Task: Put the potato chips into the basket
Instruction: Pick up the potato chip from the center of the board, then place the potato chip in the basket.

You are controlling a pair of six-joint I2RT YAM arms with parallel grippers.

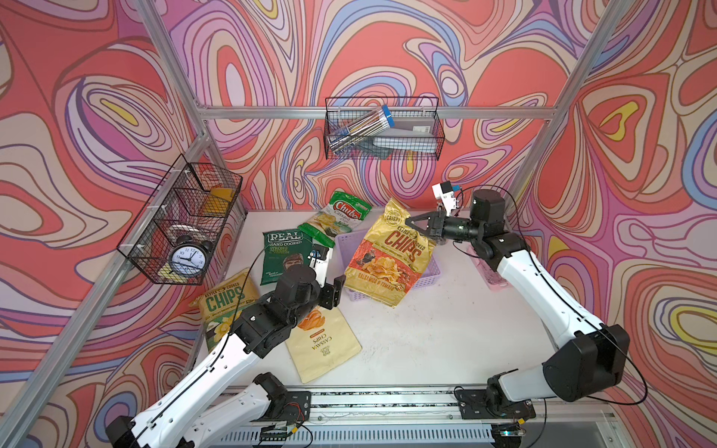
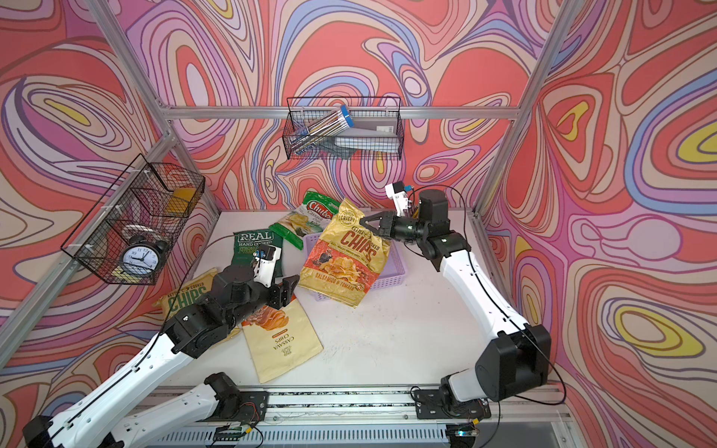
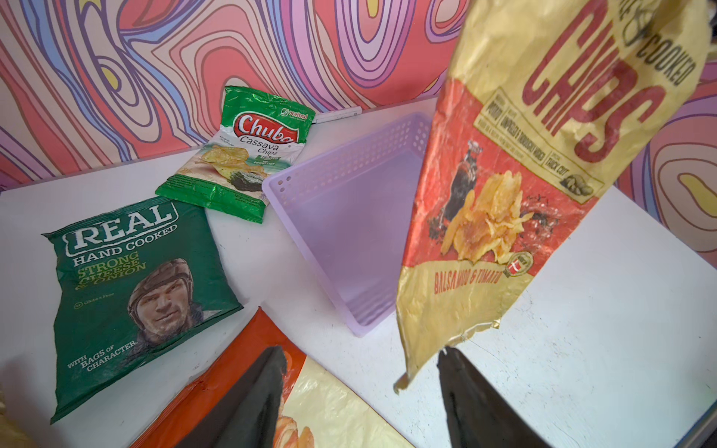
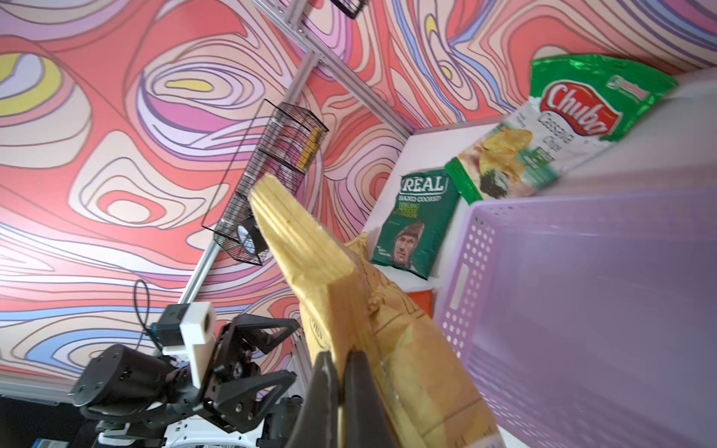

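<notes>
Bag looks light and crinkly (easy to crush); right gripper is closed on its top edge, a good spot; left gripper is open near its bottom corner.

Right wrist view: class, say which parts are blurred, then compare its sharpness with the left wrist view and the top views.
Right wrist view: the lilac basket and Chuba bag are smeared, the red-yellow CHIPS bag soft; left wrist view: the REAL bag print is crisp; both top views: sharp, evenly lit, shadows faint.
</notes>
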